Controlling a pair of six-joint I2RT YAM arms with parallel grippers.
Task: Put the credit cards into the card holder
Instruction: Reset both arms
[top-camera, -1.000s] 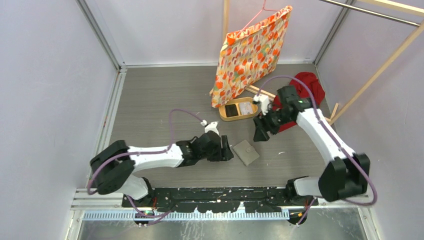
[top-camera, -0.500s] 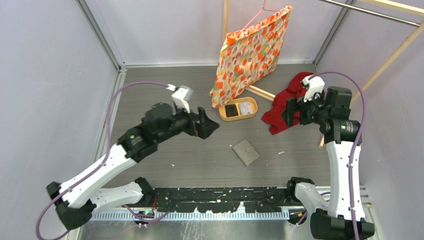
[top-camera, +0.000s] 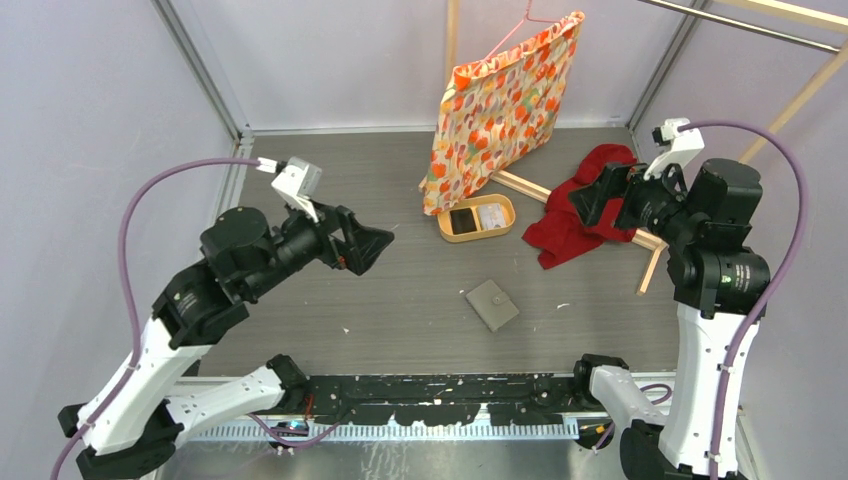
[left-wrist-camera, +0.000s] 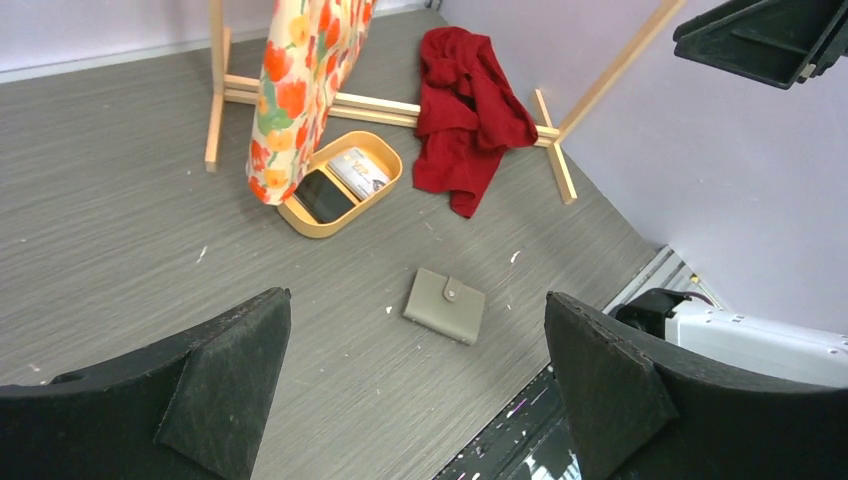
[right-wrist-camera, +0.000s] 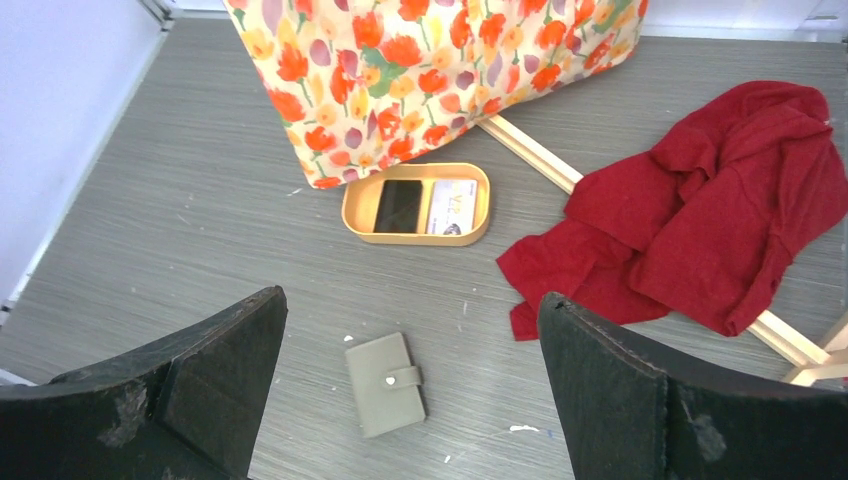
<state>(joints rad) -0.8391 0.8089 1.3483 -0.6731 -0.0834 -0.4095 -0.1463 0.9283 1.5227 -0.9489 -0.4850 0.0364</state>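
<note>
Grey-olive square folding card holder (top-camera: 492, 305) lies closed on the grey table (top-camera: 330, 180), seen from above. Black and white credit cards (top-camera: 490, 215) sit in an oval tan wooden tray (top-camera: 470, 238) just beyond it. Left gripper (top-camera: 375, 250) and right gripper (top-camera: 585, 205) hover. Left wrist view: fingers spread apart, empty. Right wrist view: the same.

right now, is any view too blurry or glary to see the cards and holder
Top external: even light, no glare, cards small but visible. Left wrist: sharp, holder clear. Right wrist: sharp, soft shadows only, card print too small to read.
</note>
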